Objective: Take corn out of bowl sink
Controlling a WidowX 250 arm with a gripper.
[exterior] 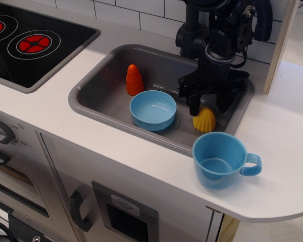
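The yellow corn [204, 120] sits on the floor of the grey sink [102, 89], at its front right, just right of the light-blue bowl [153, 110]. The bowl is empty and stands in the sink's front middle. My gripper [208, 106] hangs right above the corn, open, with one black finger [194, 103] on each side of the corn's top. The corn stands free of the fingers.
An orange ridged cone toy [135, 79] stands in the sink behind the bowl. A blue cup with a handle [219, 159] stands on the white counter in front of the sink's right corner. A black stove top [35, 43] lies to the left. A wooden panel [280, 45] rises at the right.
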